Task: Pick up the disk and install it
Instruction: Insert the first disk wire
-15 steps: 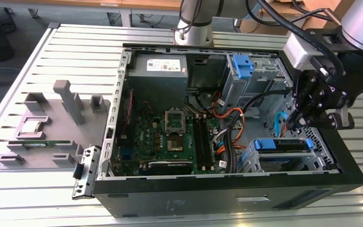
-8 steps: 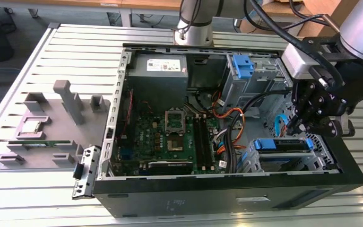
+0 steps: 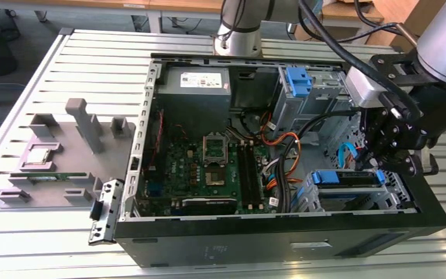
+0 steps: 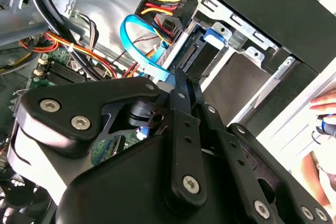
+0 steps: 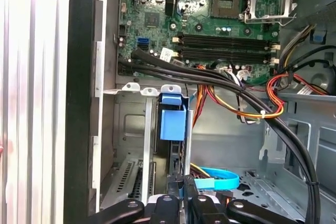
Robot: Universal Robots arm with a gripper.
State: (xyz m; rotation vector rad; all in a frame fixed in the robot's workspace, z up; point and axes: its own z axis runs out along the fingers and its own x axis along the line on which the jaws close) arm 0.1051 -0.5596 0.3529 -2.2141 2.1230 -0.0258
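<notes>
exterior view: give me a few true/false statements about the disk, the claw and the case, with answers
1. The disk sits in a bay inside the computer case, on the exterior view's right. True.
2. A small silver chip lies on the grey tray. True.
3. The claw hangs over the grey tray. False: it is beside the disk's bay, on the exterior view's right.
4. The computer case is closed. False: it lies open, with the motherboard showing.

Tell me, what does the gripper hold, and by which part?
It cannot be told: the gripper is at the edge of the disk, contact hidden.
</notes>
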